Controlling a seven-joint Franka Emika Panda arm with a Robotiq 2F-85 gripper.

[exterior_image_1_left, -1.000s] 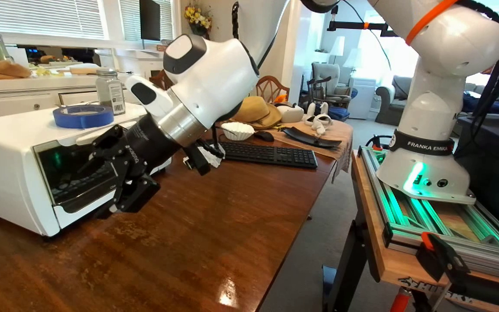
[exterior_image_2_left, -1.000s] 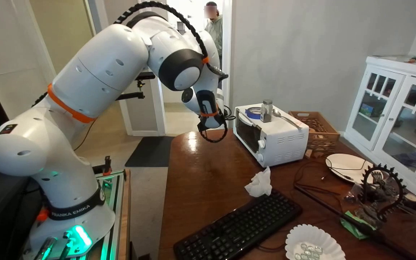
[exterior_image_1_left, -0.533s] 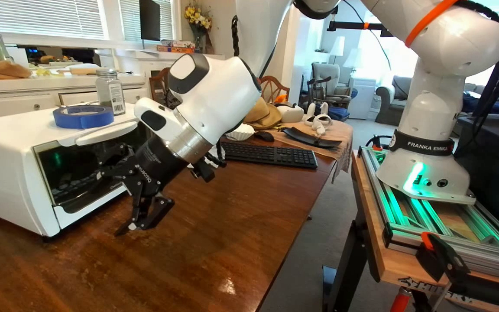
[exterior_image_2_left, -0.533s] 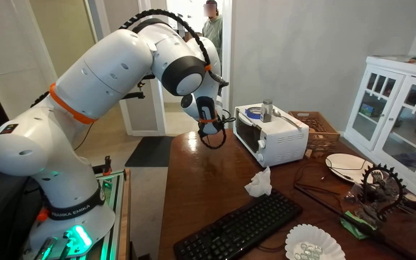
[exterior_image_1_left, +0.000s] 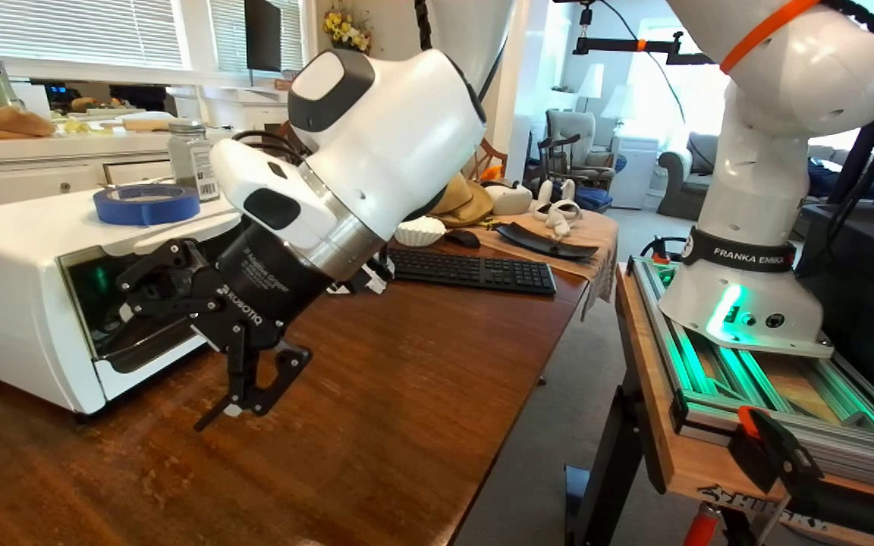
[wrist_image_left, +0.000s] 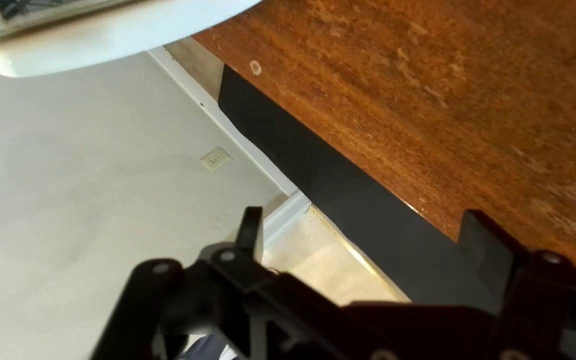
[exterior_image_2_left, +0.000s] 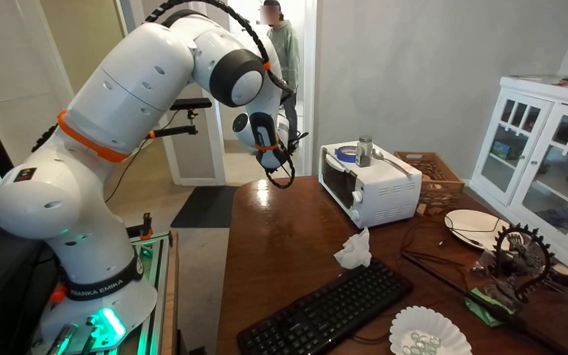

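Observation:
My gripper (exterior_image_1_left: 161, 371) hangs above the wooden table (exterior_image_1_left: 376, 409), tilted, its fingers spread with nothing between them. In the wrist view, the gap of the gripper (wrist_image_left: 363, 215) shows only floor and a dark mat. A white toaster oven (exterior_image_1_left: 12, 280) is the nearest thing; one finger overlaps its dark glass door in that exterior view, and I see no contact. On the oven (exterior_image_2_left: 387, 192) lie a blue tape roll (exterior_image_1_left: 146, 205), a glass jar (exterior_image_1_left: 193, 163) and a spoon (exterior_image_2_left: 390, 161). In the other camera's angle the wrist and cable mostly hide the fingers.
A black keyboard (exterior_image_2_left: 323, 310), crumpled tissue (exterior_image_2_left: 354, 250) and white fluted bowl (exterior_image_2_left: 429, 330) sit on the table. Behind the oven stands a wicker basket (exterior_image_2_left: 429, 177); a plate (exterior_image_2_left: 479, 229) and cables lie nearby. A person (exterior_image_2_left: 284, 54) stands in the doorway.
The gripper first sinks and draws back from the oven, then the arm lifts and swings away toward the table's near side. It stays open. The person has shifted in the doorway.

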